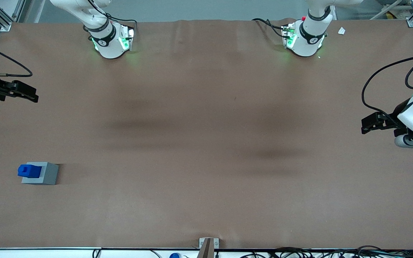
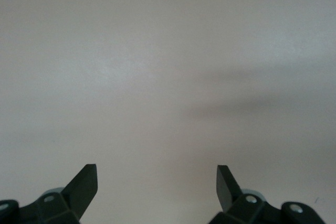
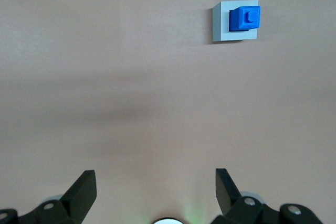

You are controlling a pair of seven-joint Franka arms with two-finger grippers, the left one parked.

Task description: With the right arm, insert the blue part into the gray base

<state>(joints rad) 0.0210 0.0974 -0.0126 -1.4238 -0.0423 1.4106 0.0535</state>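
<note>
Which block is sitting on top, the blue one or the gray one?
The blue part sits on top, in the larger gray base. The open gripper is empty and away from both.

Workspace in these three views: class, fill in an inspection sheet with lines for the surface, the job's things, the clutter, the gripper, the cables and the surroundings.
Surface: brown matte table cover, faint creases and soft shadows.
Job's things: small bright blue plastic block sits on the light gray boxy plastic base, at the working arm's end of the table; whether fully seated cannot be told.
Clutter: one small white scrap near the parked arm's base.
Gripper: black two-finger right gripper open, empty, well away from the base, farther from the front camera.
Cables: black cables at the table ends.
Surroundings: aluminium frame posts at the corners.
</note>
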